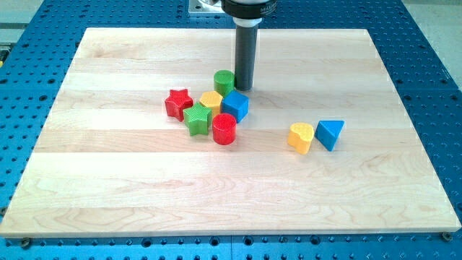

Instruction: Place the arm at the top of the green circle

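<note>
The green circle is a short green cylinder at the top of a tight cluster near the board's middle. My tip stands just to the right of it, very close, at about the height of its lower half. Below the green circle lie a yellow block, a blue cube, a red star, a green star and a red cylinder.
A yellow heart and a blue triangle lie side by side to the view's right of the cluster. The wooden board rests on a blue perforated table.
</note>
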You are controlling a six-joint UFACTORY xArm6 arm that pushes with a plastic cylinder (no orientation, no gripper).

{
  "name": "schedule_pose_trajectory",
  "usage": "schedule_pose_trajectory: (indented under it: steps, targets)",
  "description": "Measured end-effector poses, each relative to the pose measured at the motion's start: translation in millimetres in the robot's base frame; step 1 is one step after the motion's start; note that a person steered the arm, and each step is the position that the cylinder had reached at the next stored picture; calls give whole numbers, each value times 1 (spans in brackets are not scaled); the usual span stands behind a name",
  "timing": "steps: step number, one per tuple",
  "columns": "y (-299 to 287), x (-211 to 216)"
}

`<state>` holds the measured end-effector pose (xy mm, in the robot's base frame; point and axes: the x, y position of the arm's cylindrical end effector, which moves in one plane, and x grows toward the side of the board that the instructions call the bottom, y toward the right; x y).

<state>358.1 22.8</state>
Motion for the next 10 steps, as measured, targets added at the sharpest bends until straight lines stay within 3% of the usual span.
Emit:
schedule_pose_trajectory:
  steps: [2,3,4,5,6,10]
  targets:
    - [10,-21]
    - [0,-63]
    - [-52,-86]
    - [-98,-71]
    - [-105,-31]
    - [-41,-33]
